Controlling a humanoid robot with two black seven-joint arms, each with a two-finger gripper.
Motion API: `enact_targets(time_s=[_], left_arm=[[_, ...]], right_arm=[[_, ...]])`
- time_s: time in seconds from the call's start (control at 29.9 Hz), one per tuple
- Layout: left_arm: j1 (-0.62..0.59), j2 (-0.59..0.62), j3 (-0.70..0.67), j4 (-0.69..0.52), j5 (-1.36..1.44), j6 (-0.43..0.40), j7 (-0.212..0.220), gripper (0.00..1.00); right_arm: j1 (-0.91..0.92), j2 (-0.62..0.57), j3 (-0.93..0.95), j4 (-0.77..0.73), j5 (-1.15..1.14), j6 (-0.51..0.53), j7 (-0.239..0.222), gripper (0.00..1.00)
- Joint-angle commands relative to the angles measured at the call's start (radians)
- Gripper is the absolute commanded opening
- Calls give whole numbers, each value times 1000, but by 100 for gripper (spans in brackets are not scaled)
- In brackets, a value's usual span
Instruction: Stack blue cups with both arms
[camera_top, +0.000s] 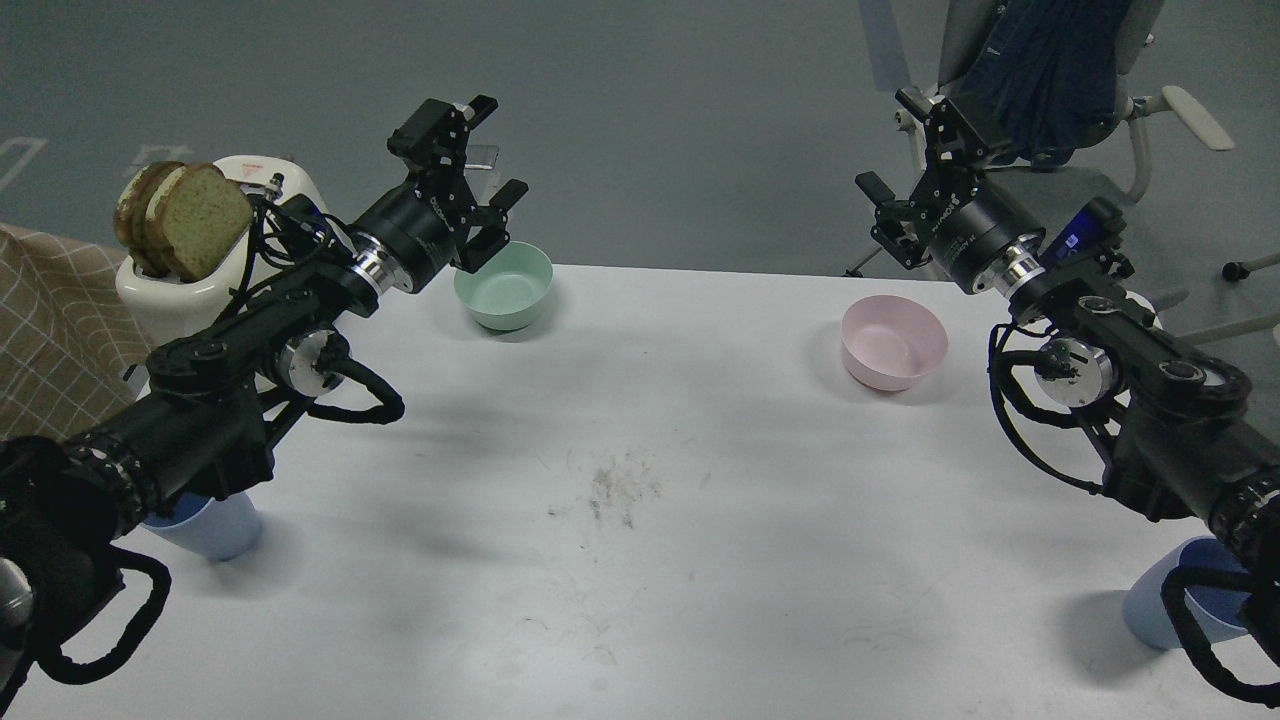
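Both the left gripper (478, 170) and right gripper (905, 165) hang spread and empty by the bowls; each upright blue cup, left (210, 525) and right (1165, 605), stands nearer, half-hidden beneath its own-side arm.

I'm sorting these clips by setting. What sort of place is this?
Probably a robot test room, not a home kitchen: a bare white table on a plain grey floor, an office chair behind it, and a toaster set out as a prop.

Bowls, toaster, chair
Green bowl (503, 285) and pink bowl (893, 341) sit apart on the white surface (640, 560); toaster (205, 270) holds bread (185, 218); chair (1050, 80) behind.
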Motion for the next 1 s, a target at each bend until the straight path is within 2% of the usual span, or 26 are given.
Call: enact_targets(time_s=[0.0, 0.33, 0.63, 0.97], left_arm=[[19, -7, 0, -6, 3, -1, 0, 98], [21, -20, -51, 2, -9, 1, 0, 98], [15, -18, -62, 2, -9, -50, 0, 98], [15, -14, -72, -12, -14, -59, 0, 98]], right_arm=[[-17, 11, 31, -3, -1, 5, 0, 100], [-22, 11, 59, -2, -1, 5, 0, 100], [-36, 5, 62, 1, 1, 5, 0, 100], [-37, 13, 62, 9, 1, 5, 0, 100]])
